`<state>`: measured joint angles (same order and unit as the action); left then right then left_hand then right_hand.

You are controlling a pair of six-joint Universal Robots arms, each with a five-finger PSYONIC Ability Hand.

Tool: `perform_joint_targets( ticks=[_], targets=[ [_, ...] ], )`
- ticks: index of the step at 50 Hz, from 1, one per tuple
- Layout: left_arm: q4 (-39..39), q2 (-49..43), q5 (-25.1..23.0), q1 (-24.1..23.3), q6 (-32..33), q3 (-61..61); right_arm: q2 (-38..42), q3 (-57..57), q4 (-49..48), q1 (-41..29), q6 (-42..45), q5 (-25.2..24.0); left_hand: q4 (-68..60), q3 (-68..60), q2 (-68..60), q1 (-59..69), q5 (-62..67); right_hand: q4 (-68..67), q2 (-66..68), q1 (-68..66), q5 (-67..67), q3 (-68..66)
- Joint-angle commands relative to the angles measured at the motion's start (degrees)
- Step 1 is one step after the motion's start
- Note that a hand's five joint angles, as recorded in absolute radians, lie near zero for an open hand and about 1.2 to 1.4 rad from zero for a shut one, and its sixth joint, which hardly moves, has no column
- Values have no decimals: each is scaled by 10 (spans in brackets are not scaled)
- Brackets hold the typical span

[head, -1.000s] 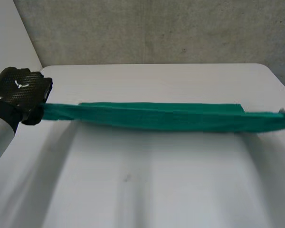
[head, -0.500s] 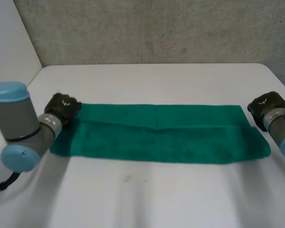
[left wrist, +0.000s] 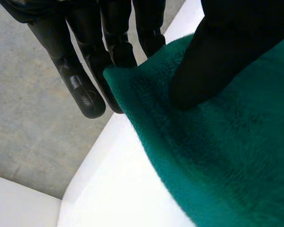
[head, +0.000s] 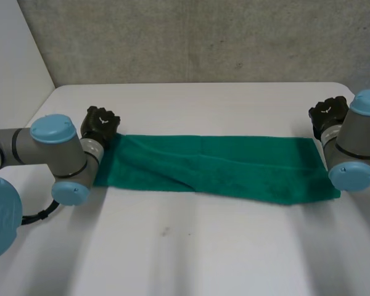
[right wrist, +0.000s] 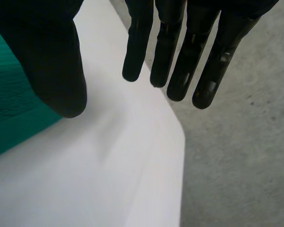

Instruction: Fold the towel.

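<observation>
A green towel (head: 216,166) lies folded lengthwise in a long strip across the white table (head: 191,246). My left hand (head: 102,123) is at the strip's far left corner. In the left wrist view its thumb (left wrist: 213,61) presses down on the towel (left wrist: 217,156) while its fingers (left wrist: 85,71) sit at the corner's edge, pinching the cloth. My right hand (head: 328,114) hovers just beyond the far right corner. Its fingers (right wrist: 180,47) are straight and apart from the thumb, holding nothing, and the towel (right wrist: 9,109) lies beside the thumb.
The table's far edge runs close behind both hands, with grey concrete (head: 203,37) beyond it. The table's right edge (right wrist: 180,156) lies off to the side of my right hand. A wide bare stretch of table lies in front of the towel.
The towel, held up stretched between both hands a second ago, now lies folded on the table. Both hands moved to its far corners. The right hand let go and opened.
</observation>
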<state>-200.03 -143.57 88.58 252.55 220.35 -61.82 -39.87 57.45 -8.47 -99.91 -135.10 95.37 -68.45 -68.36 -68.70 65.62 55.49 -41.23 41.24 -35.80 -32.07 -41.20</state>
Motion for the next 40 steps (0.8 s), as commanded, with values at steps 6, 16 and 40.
perform_joint_targets(
  ticks=[6, 16, 40],
  targets=[
    [-1, 134, -3, -24, -5, -133, -108, 17, 257, 19, -192, -90, -115, -116, -113, 144, 145, 64, -64, 10, 73, 64],
    [0, 167, -2, -27, -7, -157, -79, 35, 301, 48, -215, -117, -115, -116, -113, 144, 145, 78, -78, 23, 86, 77],
    [-1, 161, -4, -26, -8, -158, -46, 80, 225, 60, -215, -114, -115, -116, -113, 144, 145, -177, 177, -231, -169, -177]
  ],
)
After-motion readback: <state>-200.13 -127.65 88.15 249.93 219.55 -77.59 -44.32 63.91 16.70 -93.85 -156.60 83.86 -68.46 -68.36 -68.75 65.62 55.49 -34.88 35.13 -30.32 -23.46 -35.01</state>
